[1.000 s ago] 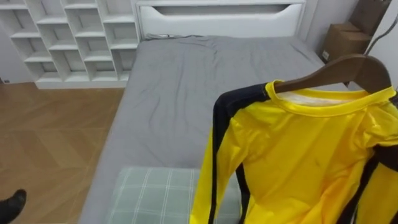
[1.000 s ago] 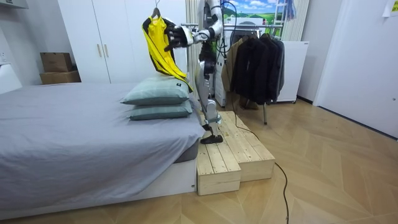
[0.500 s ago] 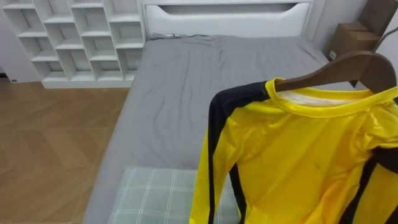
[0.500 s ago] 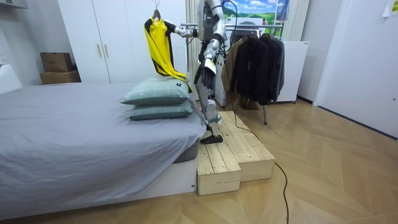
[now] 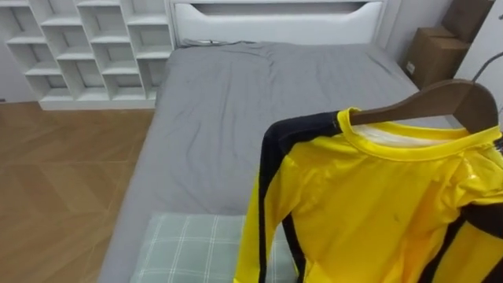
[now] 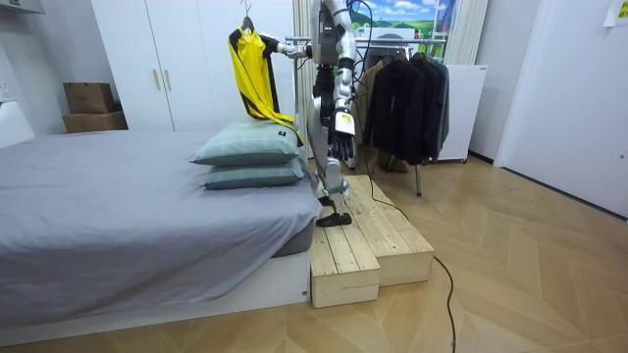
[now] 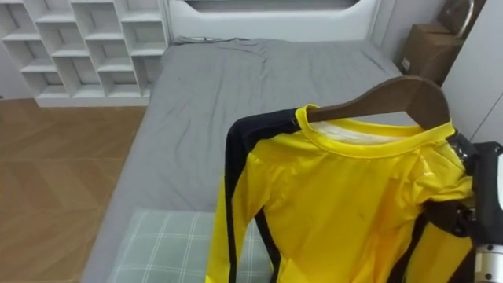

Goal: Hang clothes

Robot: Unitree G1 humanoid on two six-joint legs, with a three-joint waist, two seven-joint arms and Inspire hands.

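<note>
**A:** What just changed?

**B:** A moment ago the robot's left hand [image 6: 340, 122] was up by the shirt. Now that arm hangs down at its side. I cannot tell if that hand is open or closed.

**A:** So who has the shirt?

**B:** Just the right hand [image 7: 481, 185]. It is closed on the shoulder of the yellow long-sleeved shirt with black stripes [image 5: 369, 212]. The shirt sits on the brown wooden hanger [image 5: 460, 98], up in the air.

**A:** What is around it, left to right?

**B:** First the white cube shelves [image 5: 78, 47]. Next is the grey bed [image 5: 212, 118], with the pale green checked pillow [image 5: 189, 251] at its near end. The shirt hangs above the pillow and its lower end rests on it. Far right is the brown cardboard box [image 5: 434, 56].

**A:** What does that mean for the job?

**B:** I think the shirt is ready and one hand can carry it. The robot stands on the pale wooden steps [image 6: 368, 235] and faces the bed. The clothes rail full of dark coats [image 6: 402, 98] is behind it. It may have to turn round to hook the hanger there. The shirt is not hung yet.

**A:** Any words to read?

**B:** None on the shirt, the hanger or the box.
</note>
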